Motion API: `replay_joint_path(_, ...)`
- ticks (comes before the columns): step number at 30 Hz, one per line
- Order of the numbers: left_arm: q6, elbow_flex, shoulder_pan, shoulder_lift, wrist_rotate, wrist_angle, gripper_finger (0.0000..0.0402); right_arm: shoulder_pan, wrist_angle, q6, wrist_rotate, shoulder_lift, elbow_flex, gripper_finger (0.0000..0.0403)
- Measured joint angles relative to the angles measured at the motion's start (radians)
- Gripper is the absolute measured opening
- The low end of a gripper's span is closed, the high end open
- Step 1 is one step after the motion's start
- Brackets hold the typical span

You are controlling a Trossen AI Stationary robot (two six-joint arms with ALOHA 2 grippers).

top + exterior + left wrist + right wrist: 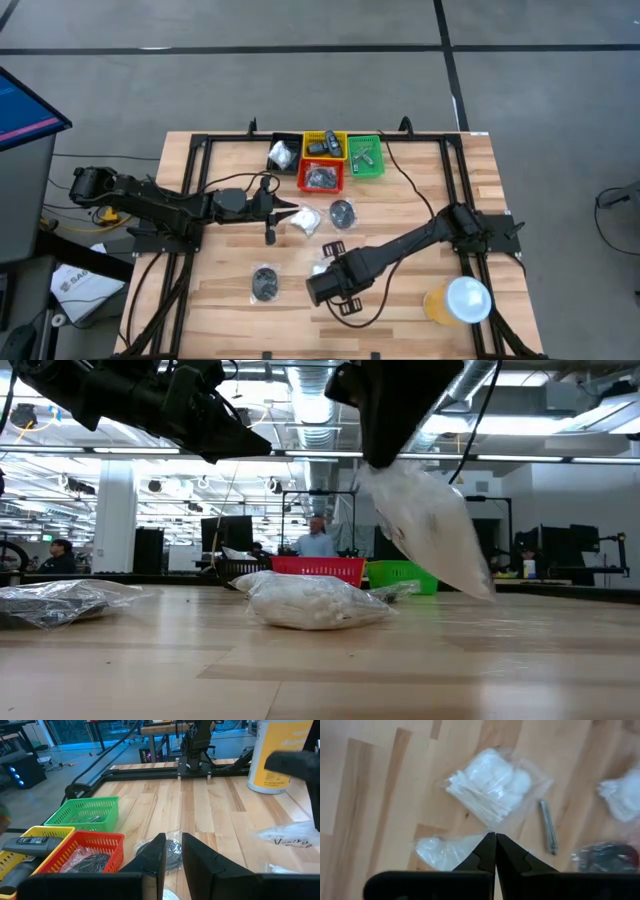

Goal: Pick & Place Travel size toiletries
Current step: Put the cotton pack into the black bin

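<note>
My right gripper is shut on a clear plastic packet and holds it above the table's near middle. Under it lie a white packet of swabs, a little silvery tube and a bagged dark disc, all flat on the wood. My left gripper hovers left of the middle, its fingers open by a narrow gap and touching nothing. A white crinkly packet and a bagged dark disc lie just beyond it. Another disc lies nearer the near edge. My right gripper pinches the clear packet by its upper edge between the two fingertips, coming from above and pointing down. The packet hangs slanting below the fingers, lifted clear of the table. How many layers are caught does not show.
Black, yellow, green and red bins stand at the far middle, each holding items. A large orange cup with a white lid stands near the right near corner. People show in the room beyond.
</note>
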Motion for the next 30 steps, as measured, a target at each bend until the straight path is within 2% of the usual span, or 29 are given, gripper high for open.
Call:
replay_joint_path(16, 0.0, 0.0, 0.0, 0.0, 0.001, 0.0, 0.0054, -0.061, -0.063, -0.117, 0.056, -0.001, 0.161, 0.0)
replay_joint_path(22, 0.0, 0.0, 0.0, 0.0, 0.11, 0.017, 0.0054, -0.086, -0.066, -0.176, 0.057, -0.001, 0.224, 0.0)
replay_joint_path(27, 0.001, 0.0, 0.0, 0.0, 0.16, 0.022, 0.0055, -0.106, -0.079, -0.217, 0.057, -0.001, 0.273, 0.0)
replay_joint_path(30, 0.002, 0.0, 0.0, 0.0, 0.202, 0.023, 0.007, -0.118, -0.082, -0.237, 0.057, -0.001, 0.302, 0.0)
